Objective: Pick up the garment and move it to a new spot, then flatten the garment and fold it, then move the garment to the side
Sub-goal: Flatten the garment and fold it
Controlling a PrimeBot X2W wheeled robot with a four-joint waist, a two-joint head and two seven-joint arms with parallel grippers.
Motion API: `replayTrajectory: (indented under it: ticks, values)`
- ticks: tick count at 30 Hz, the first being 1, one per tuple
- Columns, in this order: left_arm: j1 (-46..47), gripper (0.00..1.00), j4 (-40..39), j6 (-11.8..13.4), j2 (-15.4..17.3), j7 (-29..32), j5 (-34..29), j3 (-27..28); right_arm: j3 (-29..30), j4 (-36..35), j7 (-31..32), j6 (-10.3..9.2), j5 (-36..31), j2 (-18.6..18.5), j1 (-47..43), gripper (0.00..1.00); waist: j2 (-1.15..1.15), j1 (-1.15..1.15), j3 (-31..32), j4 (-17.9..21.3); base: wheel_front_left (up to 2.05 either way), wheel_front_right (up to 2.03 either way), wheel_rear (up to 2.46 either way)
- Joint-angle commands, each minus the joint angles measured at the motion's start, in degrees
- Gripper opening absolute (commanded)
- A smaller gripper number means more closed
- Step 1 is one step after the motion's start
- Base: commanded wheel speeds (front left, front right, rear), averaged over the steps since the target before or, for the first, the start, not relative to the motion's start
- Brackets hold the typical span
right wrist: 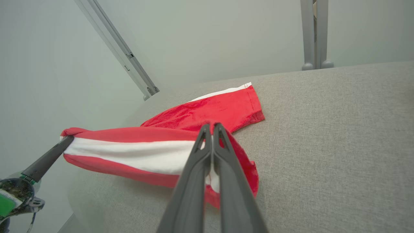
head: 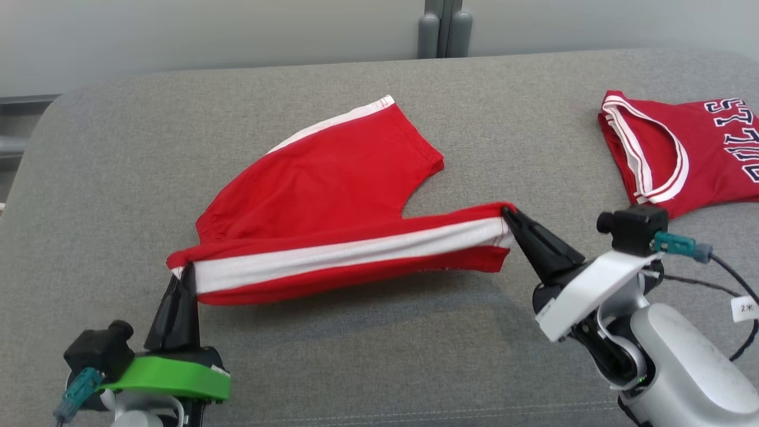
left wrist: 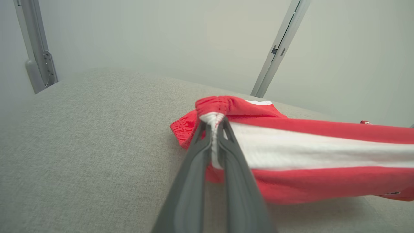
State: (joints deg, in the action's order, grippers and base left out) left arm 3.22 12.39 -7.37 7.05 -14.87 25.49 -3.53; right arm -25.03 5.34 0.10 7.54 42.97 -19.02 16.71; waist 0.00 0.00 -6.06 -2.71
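The garment [head: 332, 184] is a pair of red shorts with a white side stripe, lying on the grey padded table [head: 379, 356]. Its near side is lifted and stretched taut between my two grippers, while the far leg rests flat. My left gripper [head: 188, 268] is shut on the waistband end of the white stripe [left wrist: 213, 120]. My right gripper [head: 507, 211] is shut on the hem end of that same stripe [right wrist: 212, 127]. In the right wrist view the left gripper [right wrist: 69, 139] shows at the far left, holding the other end.
A red jersey [head: 682, 151] with white trim and dark lettering lies at the table's far right. A grey post [head: 445, 26] stands behind the table's back edge. A cable [head: 735, 279] trails from the right wrist.
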Motion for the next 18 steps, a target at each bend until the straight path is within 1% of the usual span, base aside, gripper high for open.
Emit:
replayTrajectory:
  ticks: [1,5,8,15,18]
  values:
    - [2.27,0.00,-0.24,-0.08,0.79,-0.37,-0.15,-0.24,0.01,1.10,0.40,-0.10,0.06,-0.08,2.90,0.00,0.00,0.00,-1.04,-0.83,0.00,0.00,0.00]
    - [7.18,0.00,0.59,-0.12,1.67,-0.37,0.30,-2.05,-0.64,5.30,1.22,-0.10,0.37,-0.03,10.67,0.00,0.00,0.00,-3.15,-2.08,0.00,0.00,0.00]
    - [11.15,0.00,2.81,-0.12,2.44,-0.28,0.95,-3.54,-1.87,9.25,1.42,-0.10,0.43,0.10,17.26,0.00,0.00,0.00,-5.20,-3.02,0.00,0.00,0.00]
    - [20.06,0.00,8.58,-0.13,2.25,-0.30,3.59,-5.14,-6.28,20.90,1.97,-0.08,1.70,1.65,32.20,0.00,0.00,0.00,-10.37,-4.93,0.00,0.00,0.00]
    - [23.42,0.00,10.81,-0.13,1.90,-0.30,4.45,-6.03,-8.30,26.61,1.23,-0.08,1.17,1.91,37.93,0.00,0.00,0.00,-12.46,-6.04,0.00,0.00,0.00]
